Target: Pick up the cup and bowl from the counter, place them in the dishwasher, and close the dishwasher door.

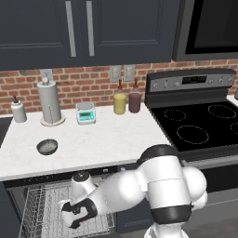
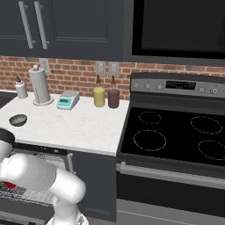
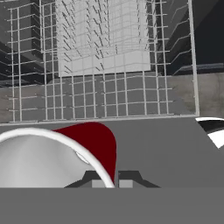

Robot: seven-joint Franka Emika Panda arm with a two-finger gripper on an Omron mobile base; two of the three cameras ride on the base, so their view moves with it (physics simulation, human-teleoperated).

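The pincer is shut on the rim of the cup: in the hand view its two dark tips stand on either side of the white rim, with the red wall on one side and the white inside on the other. The cup hangs low in front of the surface, over the open dishwasher.

What the next move seems to turn on is that the wire rack lies straight ahead of and beneath the cup, its grid of tines spread out along the hand's line of sight, with the dishwasher door as the flat grey panel just under the cup. The cup's open mouth faces back toward the hand, so it hangs about upright, as the hand points down. A short move forward onto the rack looks likely, then a release.

The bowl sits on the surface, well above and behind the hand, near the front edge at the left; it has not yet been picked up, and the door is down.
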